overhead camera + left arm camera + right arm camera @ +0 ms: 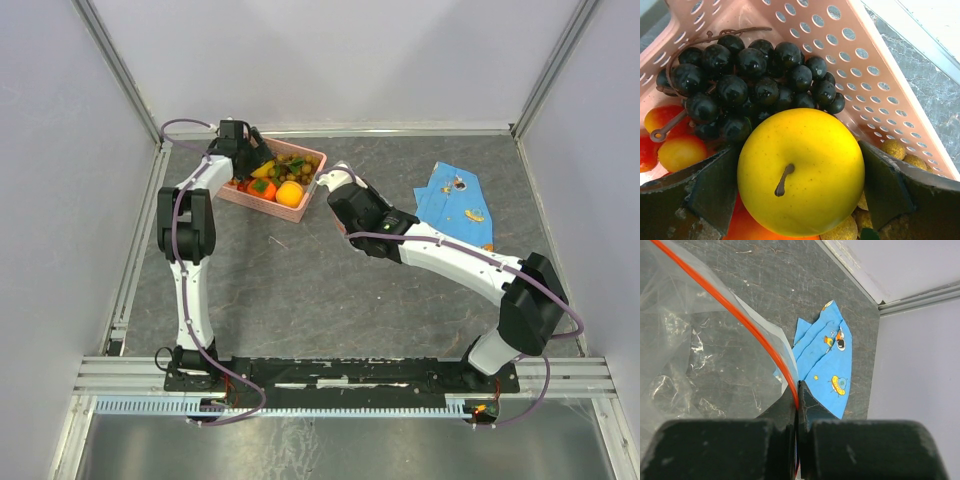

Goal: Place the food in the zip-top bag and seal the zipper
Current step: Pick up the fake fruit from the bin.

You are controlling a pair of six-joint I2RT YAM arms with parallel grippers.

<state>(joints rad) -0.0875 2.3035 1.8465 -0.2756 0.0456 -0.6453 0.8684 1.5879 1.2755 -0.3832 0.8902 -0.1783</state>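
Note:
My left gripper (799, 150) (250, 160) is down inside the pink basket (880, 85) (305, 152), among the food. Its jaws stand wide, one on each side of a round yellow fruit (800, 172) (262, 168) with a brown stem; contact with the pads cannot be told. Dark grapes (750, 75), small red-yellow fruits (680, 150), yellowish bumpy grapes (900, 150) and an orange fruit (290, 193) lie around it. My right gripper (799, 385) (335, 182) is shut on the red zipper (740, 320) of the clear zip-top bag (700, 355), beside the basket's right end.
A blue printed cloth (830, 365) (455, 205) lies on the dark table at the back right. Metal frame rails and grey walls border the table on the left, back and right.

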